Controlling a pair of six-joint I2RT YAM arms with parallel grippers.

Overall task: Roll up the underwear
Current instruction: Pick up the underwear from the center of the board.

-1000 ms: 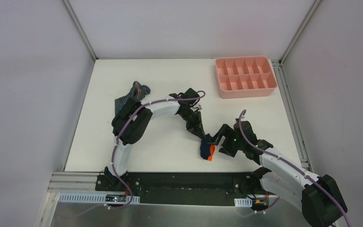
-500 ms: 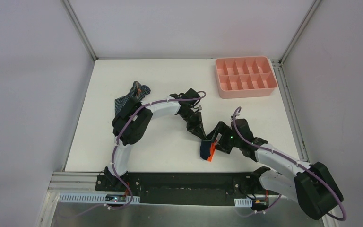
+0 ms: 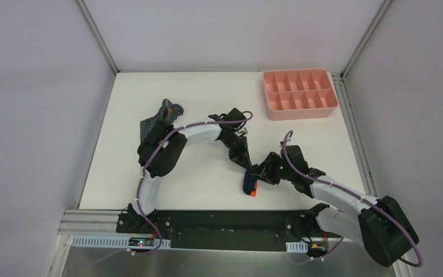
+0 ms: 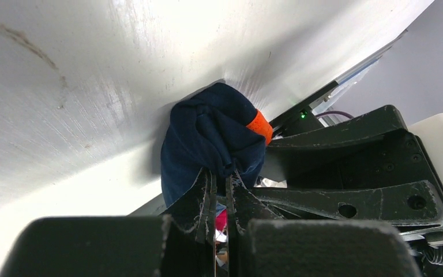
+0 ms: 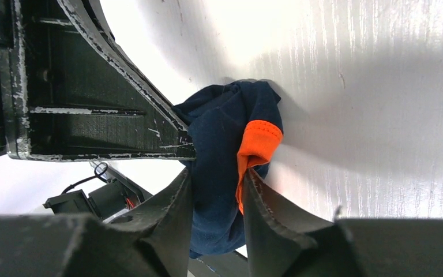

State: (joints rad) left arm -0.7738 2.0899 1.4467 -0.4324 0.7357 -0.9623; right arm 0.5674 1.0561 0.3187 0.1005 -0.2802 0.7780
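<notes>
The table (image 3: 207, 92) is bare apart from two cloth items and a tray (image 3: 300, 113), which sits at the far right corner and serves as the reference here. The left arm (image 3: 196, 131) is bent in an arc toward the near side of the tray. The right arm (image 3: 340, 193) is reached in from the near right, so that both tools meet at one spot.

The striped brief (image 3: 167, 111) is left loose and unrolled, well to the left of the tray and partly hidden by the left arm. It is judged to be waiting its turn.

The navy brief (image 3: 250, 186) is found well nearer than the tray and a little to its left, bunched into a short, thick bundle on the table.

The left gripper (image 4: 220, 173) is pinched tight on a small fold at one end of the bundle, probably to anchor that end so the roll cannot spring apart.

The right gripper (image 5: 216, 176) is narrowed around the bundle from the opposite side. Cloth fills the gap, and both fingers are seen touching it. This hold is judged to be a takeover grip across the roll's width.

The orange trim (image 5: 256, 141) is exposed on the outer surface by one right finger. The roll is therefore judged formed but not yet tidy or released.
</notes>
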